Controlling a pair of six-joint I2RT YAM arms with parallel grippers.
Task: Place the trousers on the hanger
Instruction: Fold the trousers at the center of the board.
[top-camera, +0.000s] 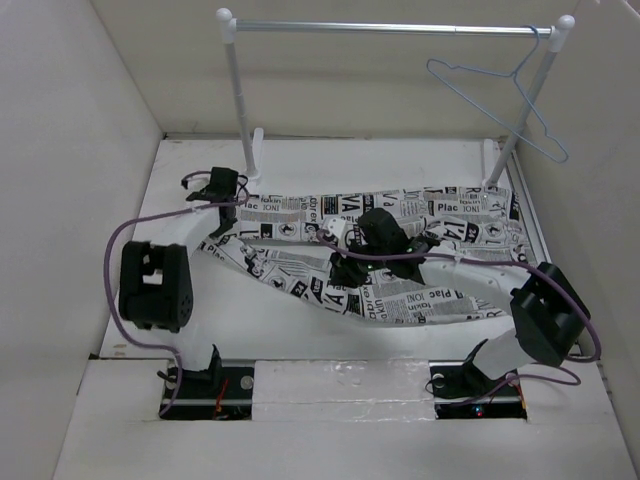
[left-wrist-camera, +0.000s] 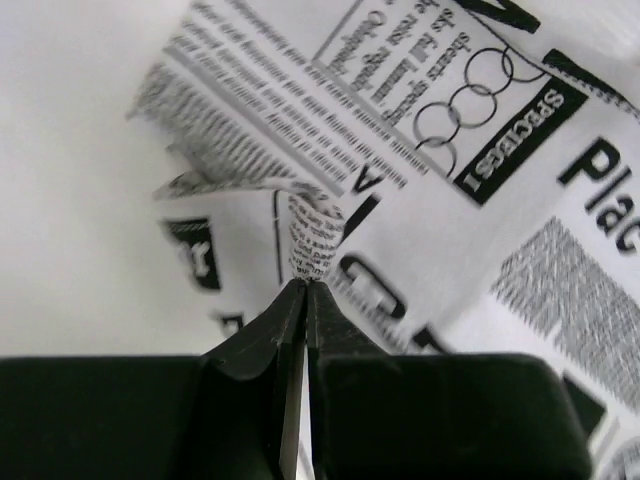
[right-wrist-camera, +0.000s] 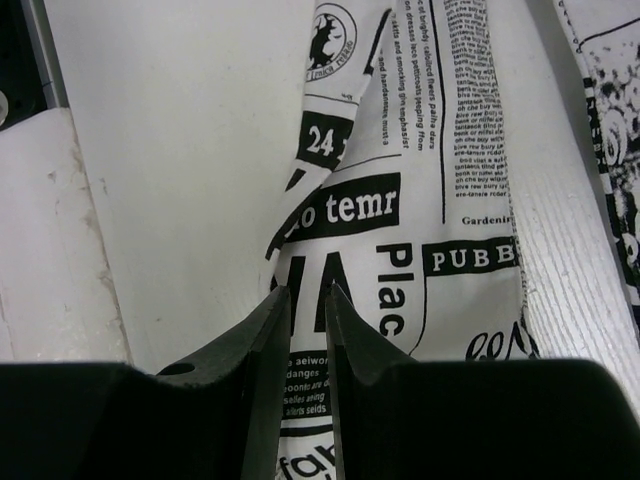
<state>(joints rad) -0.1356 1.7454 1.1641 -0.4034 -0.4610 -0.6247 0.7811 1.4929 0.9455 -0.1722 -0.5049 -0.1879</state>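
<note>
both tools at the cloth, lift not yet made

the trousers (top-camera: 400, 300) lie spread over the table (top-camera: 240, 320), well apart from the hanger (top-camera: 505, 100), which hangs on the rack rail (top-camera: 390, 28) at far right. left tool (left-wrist-camera: 305, 285): closed tight on a small pinched ridge of cloth. right tool (right-wrist-camera: 308, 292): narrow, printed cloth beyond its fingertips, not gripped. advice: grip with the right, then raise both together and keep the span taut. the thin left pinch could slip.

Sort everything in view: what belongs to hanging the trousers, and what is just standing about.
Job: trousers; hanger; left claw, pinching a fold of the trousers; right claw, down at the trousers.
Standing about: rack, with the hanger hooked on its rail; table.
</note>
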